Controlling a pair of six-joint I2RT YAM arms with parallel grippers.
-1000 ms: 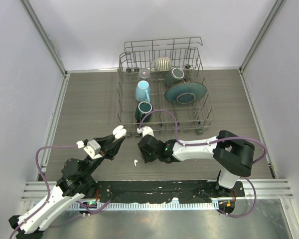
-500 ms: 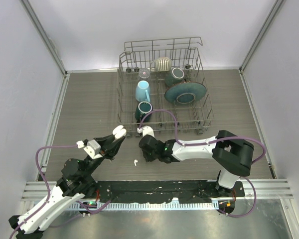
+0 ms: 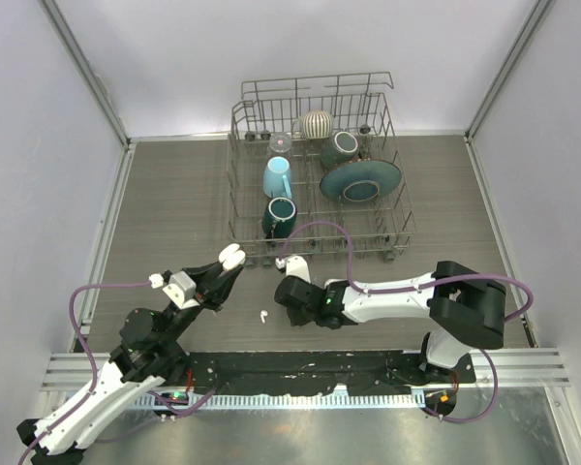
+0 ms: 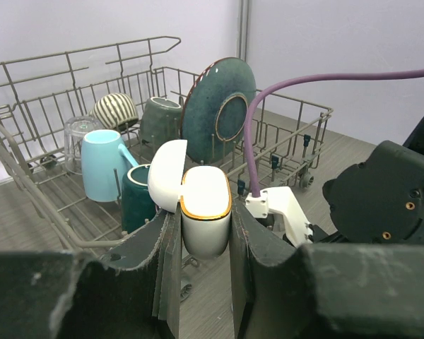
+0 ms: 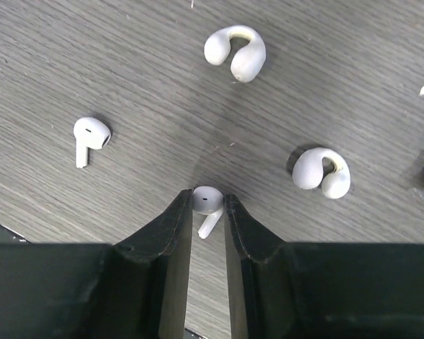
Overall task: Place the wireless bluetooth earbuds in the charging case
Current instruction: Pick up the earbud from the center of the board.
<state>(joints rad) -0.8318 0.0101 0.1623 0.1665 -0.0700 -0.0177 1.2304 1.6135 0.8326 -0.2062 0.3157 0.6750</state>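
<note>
My left gripper (image 4: 205, 224) is shut on the white charging case (image 4: 205, 208). The case is gold-rimmed, stands upright, and its lid is swung open to the left. From above the case (image 3: 231, 257) shows at the left gripper (image 3: 225, 269) tip, left of the right arm. My right gripper (image 5: 208, 203) points down at the table, its jaws pressed on both sides of the rounded head of one white earbud (image 5: 208, 200), stem toward the camera. A second stemmed earbud (image 5: 90, 135) lies on the wood to its left, also visible from above as the loose earbud (image 3: 263, 315). The right gripper (image 3: 295, 300) hides its own earbud there.
Two white C-shaped clip earpieces (image 5: 235, 53) (image 5: 321, 171) lie beyond the right gripper. A wire dish rack (image 3: 234, 194) at the back holds a light blue mug (image 3: 277, 177), dark mugs and a teal plate (image 3: 360, 180). A purple cable (image 4: 253, 134) loops close by the case.
The right gripper's jaws have narrowed onto the earbud's head. The right arm has shifted slightly toward the near edge and its elbow has swung right. The left arm has not moved.
</note>
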